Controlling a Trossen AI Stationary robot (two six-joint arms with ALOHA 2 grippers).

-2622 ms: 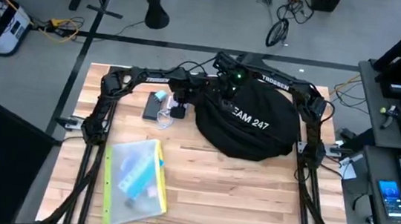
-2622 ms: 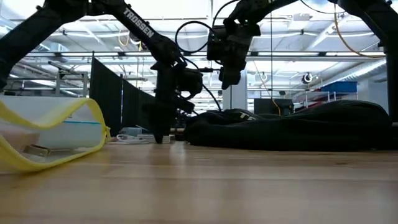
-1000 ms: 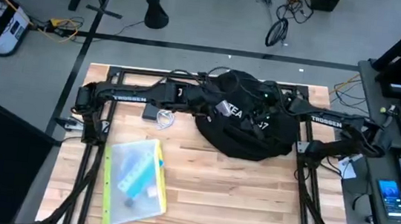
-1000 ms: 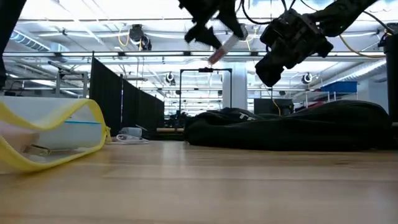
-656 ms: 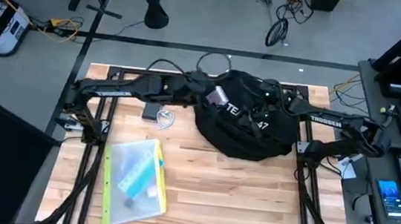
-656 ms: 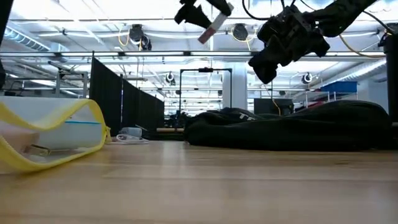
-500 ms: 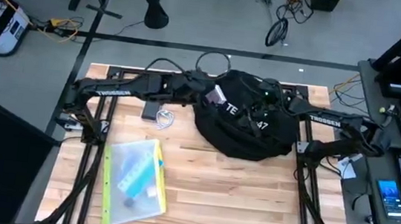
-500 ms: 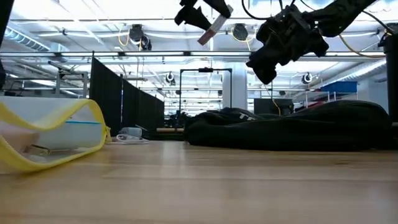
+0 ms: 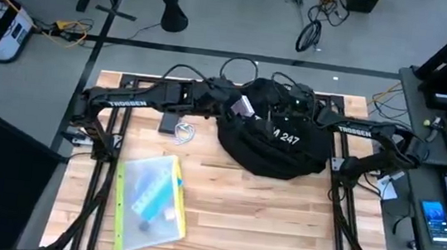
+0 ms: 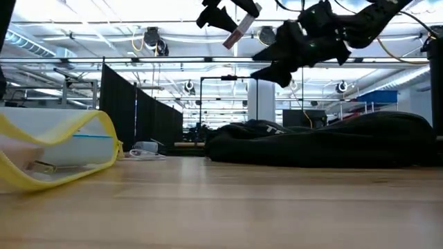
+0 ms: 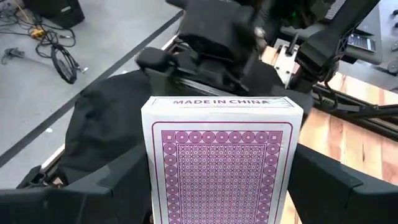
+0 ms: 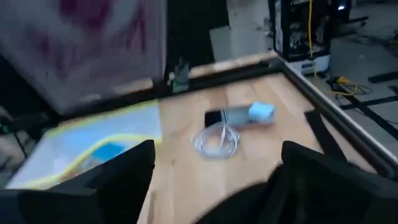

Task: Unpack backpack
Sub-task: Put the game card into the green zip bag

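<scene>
Nearest the table's front edge lies a yellow-edged clear pouch (image 9: 151, 201). Farther back, a white cable (image 9: 183, 132) and a dark device (image 9: 169, 124) sit left of the backpack (image 9: 288, 144). Above its left side, the left gripper (image 9: 242, 107) pinches a purple-backed card box (image 11: 221, 163); beside it, the right gripper (image 9: 271, 112) hovers with fingers spread.

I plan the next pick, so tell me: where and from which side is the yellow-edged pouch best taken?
Probably its yellow rim, from above. The pouch lies flat on the table, so its body gives little to pinch, but the low view shows the rim arching up. The right hand is open; the left hand holds a card box.
</scene>
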